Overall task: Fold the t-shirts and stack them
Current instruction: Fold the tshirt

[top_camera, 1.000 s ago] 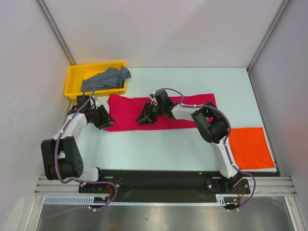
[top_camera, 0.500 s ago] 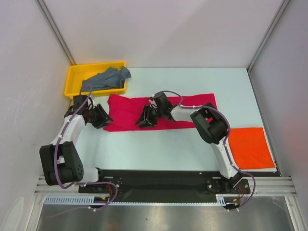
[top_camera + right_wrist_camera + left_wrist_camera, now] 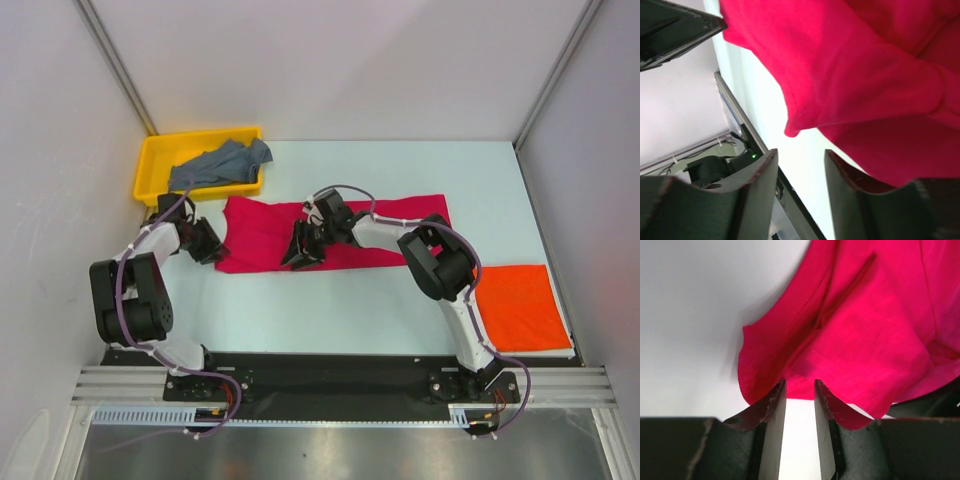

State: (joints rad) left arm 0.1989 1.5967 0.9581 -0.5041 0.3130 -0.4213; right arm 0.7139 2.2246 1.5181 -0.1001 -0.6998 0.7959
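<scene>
Two grippers sit at the near hem of the crimson-pink t-shirt (image 3: 265,232), which lies spread across the middle. The left gripper (image 3: 210,245) is narrowly parted at its left corner. The right gripper (image 3: 302,250) gapes wider, and neither pinches cloth. Soft, light and limp, the shirt likely needs firm pinches at its hem corners.

A: What sort of place is this?
B: Robot lab cell. Plain white panel walls (image 3: 350,60) box in a pale flat desk (image 3: 330,300).
A: Evidence?
B: Black-and-white left robot arm (image 3: 130,300) and matching right robot arm (image 3: 440,265), bolted beside a slotted aluminium rail (image 3: 120,382). Exposed purple cables (image 3: 470,310). Yellow plastic tray (image 3: 150,170) in the corner.
</scene>
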